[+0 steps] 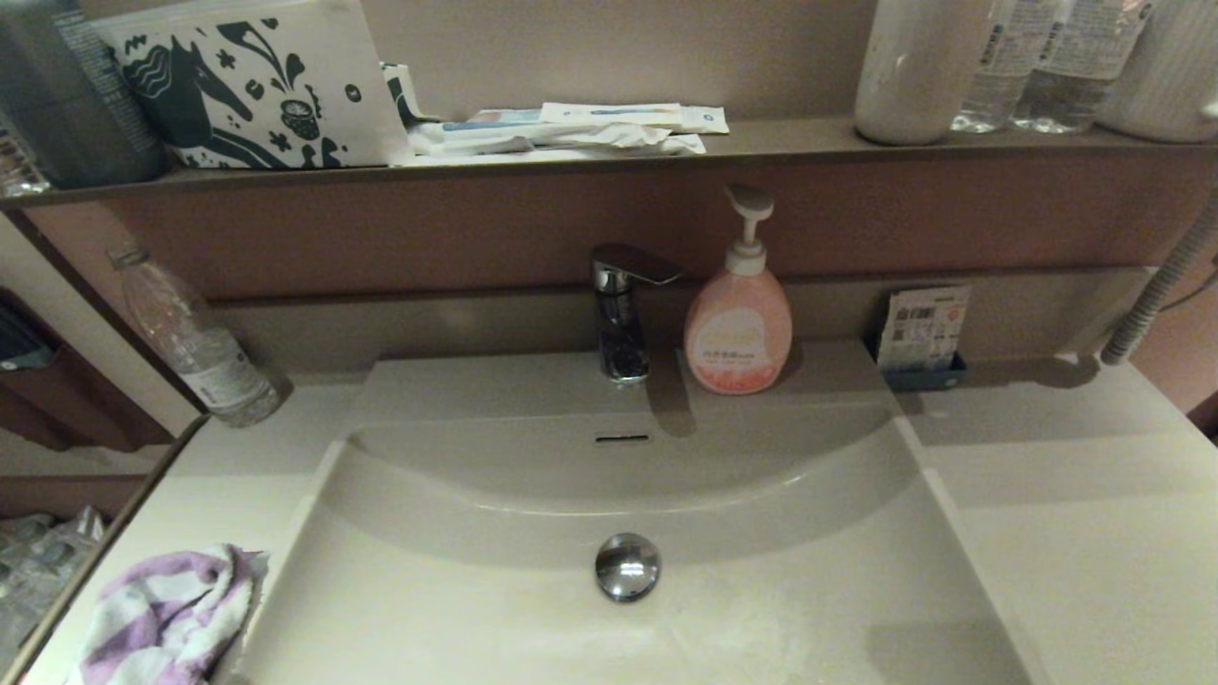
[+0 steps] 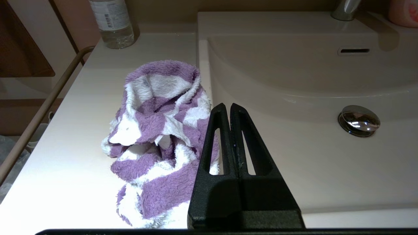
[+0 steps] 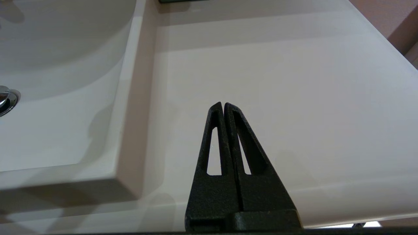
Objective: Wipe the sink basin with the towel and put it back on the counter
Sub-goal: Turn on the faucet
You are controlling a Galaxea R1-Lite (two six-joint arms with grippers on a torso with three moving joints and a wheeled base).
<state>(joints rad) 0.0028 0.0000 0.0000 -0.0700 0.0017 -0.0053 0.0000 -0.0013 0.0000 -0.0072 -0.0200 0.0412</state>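
Note:
The purple-and-white striped towel (image 1: 171, 614) (image 2: 156, 140) lies crumpled on the counter (image 1: 1075, 533) at the near left, right beside the sink basin (image 1: 666, 495). A chrome drain plug (image 1: 627, 566) sits in the basin's middle. My left gripper (image 2: 229, 106) is shut and holds nothing; it hovers over the basin's left rim next to the towel, apart from it. My right gripper (image 3: 223, 104) is shut and empty above the bare counter (image 3: 277, 81) to the right of the basin (image 3: 58, 65). Neither gripper appears in the head view.
A faucet (image 1: 618, 309) and a pink soap pump bottle (image 1: 738, 314) stand behind the basin. A water bottle (image 1: 195, 338) (image 2: 111, 21) stands at the counter's back left. A small blue holder with a card (image 1: 923, 338) sits back right. A shelf above (image 1: 666, 152) carries a horse-print pouch, packets and bottles.

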